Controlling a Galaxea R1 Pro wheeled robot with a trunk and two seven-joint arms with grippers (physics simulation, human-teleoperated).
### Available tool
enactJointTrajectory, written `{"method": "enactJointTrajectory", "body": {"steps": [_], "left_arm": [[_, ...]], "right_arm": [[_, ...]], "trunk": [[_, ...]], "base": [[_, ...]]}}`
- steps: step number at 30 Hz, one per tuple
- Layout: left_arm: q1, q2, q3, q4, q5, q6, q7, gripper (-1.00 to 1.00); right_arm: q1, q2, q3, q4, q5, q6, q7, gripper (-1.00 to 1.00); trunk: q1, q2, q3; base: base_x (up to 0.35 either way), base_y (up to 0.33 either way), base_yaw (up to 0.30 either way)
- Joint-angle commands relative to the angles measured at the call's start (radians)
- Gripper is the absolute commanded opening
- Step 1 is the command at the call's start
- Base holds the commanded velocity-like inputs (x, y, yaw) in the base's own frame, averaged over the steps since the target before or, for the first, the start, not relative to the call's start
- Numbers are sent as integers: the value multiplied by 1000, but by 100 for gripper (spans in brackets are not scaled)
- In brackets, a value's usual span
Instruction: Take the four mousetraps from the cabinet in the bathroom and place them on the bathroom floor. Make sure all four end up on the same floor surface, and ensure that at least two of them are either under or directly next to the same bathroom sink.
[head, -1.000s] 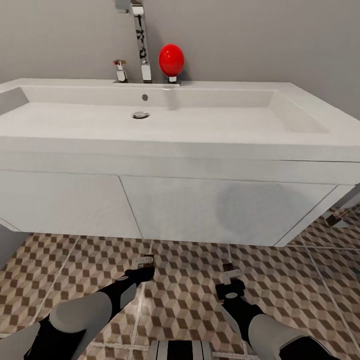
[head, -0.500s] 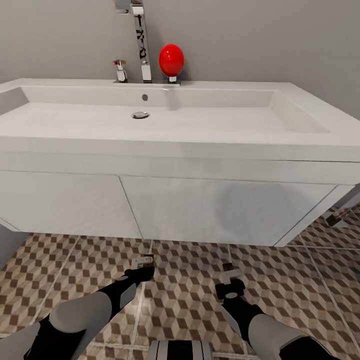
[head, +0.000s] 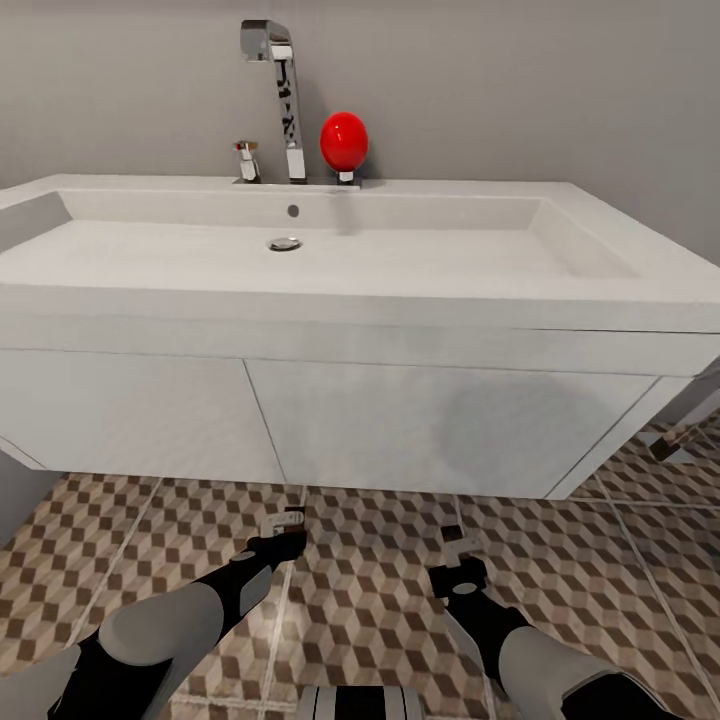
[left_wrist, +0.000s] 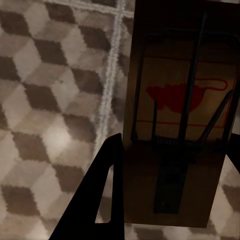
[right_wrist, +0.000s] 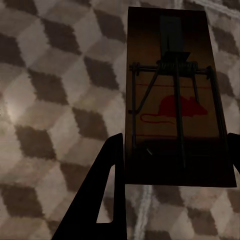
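The wide white sink (head: 330, 330) hangs on the grey wall straight ahead, above the cube-pattern bathroom floor (head: 370, 590). My left gripper (head: 284, 528) hovers low over the tiles just in front of the sink, shut on a mousetrap (left_wrist: 175, 125), a brown slab with a wire spring and a red mouse print. My right gripper (head: 455, 548) is level with it a little to the right, shut on a second mousetrap (right_wrist: 172, 110) of the same kind. Both mousetraps sit between the dark fingers (left_wrist: 102, 195) (right_wrist: 102, 195), above the tiles. The cabinet is in view under the sink.
A chrome tap (head: 285, 100) and a red egg-shaped object (head: 343, 140) stand at the back of the sink. A small brown object (head: 668, 448) lies on the tiles at the far right, past the sink's corner. Open tiled floor stretches under and before the sink.
The whole picture has shifted down a little, showing more of the tap, so the camera moved. Both grippers keep their hold over the same tiles.
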Motion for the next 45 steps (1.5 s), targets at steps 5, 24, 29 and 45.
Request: {"method": "enactJointTrajectory", "body": {"steps": [5, 24, 29, 45], "left_arm": [[0, 0, -8, -2, 3, -3, 7, -100], [0, 0, -8, -1, 3, -3, 7, -100], [0, 0, -9, -2, 1, -3, 7, -100], [0, 0, -10, -4, 1, -3, 7, -100]], "right_arm": [[-1, 1, 6, 1, -8, -2, -2, -100], [-1, 6, 9, -1, -8, -6, -1, -100], [-1, 7, 9, -2, -8, -6, -1, -100], [-1, 6, 8, -2, -8, -10, -1, -100]], "trunk": [[0, 0, -1], [6, -4, -55], [8, -5, -74], [16, -8, -136]], "base": [[0, 0, 0], [0, 0, 0], [0, 0, 0], [0, 0, 0]]}}
